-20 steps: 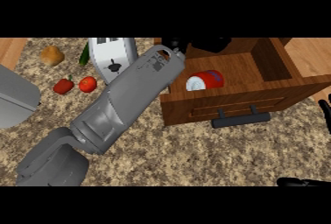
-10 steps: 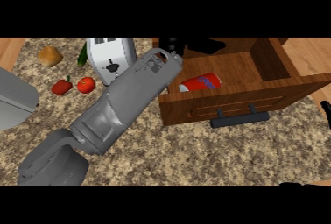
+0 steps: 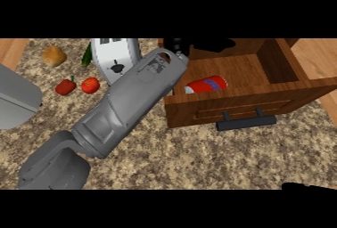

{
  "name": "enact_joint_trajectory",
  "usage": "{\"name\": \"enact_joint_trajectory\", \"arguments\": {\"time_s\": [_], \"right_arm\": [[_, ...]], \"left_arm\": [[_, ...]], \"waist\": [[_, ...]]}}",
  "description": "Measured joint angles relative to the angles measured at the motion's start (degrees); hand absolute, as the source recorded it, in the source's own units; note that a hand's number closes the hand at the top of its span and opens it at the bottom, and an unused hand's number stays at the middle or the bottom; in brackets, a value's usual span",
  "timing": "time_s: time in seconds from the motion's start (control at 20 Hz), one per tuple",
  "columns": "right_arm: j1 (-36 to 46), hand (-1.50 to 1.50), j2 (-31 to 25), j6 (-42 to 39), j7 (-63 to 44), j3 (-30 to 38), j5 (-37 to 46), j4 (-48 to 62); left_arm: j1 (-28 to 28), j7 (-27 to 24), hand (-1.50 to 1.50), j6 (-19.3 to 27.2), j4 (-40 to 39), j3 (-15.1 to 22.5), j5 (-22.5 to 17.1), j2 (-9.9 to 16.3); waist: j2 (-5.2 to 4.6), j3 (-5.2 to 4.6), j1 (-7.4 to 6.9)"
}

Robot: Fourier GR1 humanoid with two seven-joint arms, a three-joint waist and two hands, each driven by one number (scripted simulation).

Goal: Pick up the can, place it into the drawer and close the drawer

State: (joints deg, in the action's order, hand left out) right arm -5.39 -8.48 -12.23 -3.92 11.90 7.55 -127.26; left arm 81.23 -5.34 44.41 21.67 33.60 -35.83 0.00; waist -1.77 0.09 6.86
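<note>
1. Wooden drawer (image 3: 289, 87) stands pulled open at the upper right of the granite-patterned table (image 3: 197, 156); black handle (image 3: 247, 122) on its front panel faces the robot.
2. Red can (image 3: 207, 84) with a white-and-blue label lies on its side on the drawer floor, near the left front corner. Nothing is gripping it.
3. Left arm runs diagonally from lower left up to the drawer's left rear corner. Left hand (image 3: 176, 44) is mostly hidden past the grey wrist at the top of the view, clear of the can; cannot tell whether its fingers are apart or together.
4. Right hand (image 3: 309, 187) shows only as a black sliver at the lower right edge, well apart from the drawer; state of its fingers cannot be told either.
5. Left of the arm: white toaster (image 3: 115, 55), tomato (image 3: 91, 84), red pepper (image 3: 65, 87), a brown roll (image 3: 54, 56), and a grey boxy appliance (image 3: 16, 102) at far left.
</note>
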Motion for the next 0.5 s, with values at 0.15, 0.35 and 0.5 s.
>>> {"name": "enact_joint_trajectory", "arguments": {"time_s": [0.15, 0.35, 0.5], "right_arm": [[0.53, -1.5, -0.69, 0.26, 1.19, -1.81, 4.16, -0.85], [1.99, -1.5, -2.54, 0.78, 2.23, -4.24, 11.45, -0.52], [3.66, -1.5, -4.2, 1.58, 3.01, -5.94, 17.74, 1.67]], "left_arm": [[-0.34, -1.14, -1.5, 0.66, 1.07, -0.3, -1.61, 0.01], [0.61, -2.15, -1.5, 1.66, 1.61, -0.38, -2.86, 0.0], [1.13, -1.85, -1.5, 2.66, 2.38, 0.08, -3.6, 0.01]], "waist": [[0.11, -0.02, -0.42], [0.28, -0.03, -1.43], [0.51, -0.03, -2.43]]}}
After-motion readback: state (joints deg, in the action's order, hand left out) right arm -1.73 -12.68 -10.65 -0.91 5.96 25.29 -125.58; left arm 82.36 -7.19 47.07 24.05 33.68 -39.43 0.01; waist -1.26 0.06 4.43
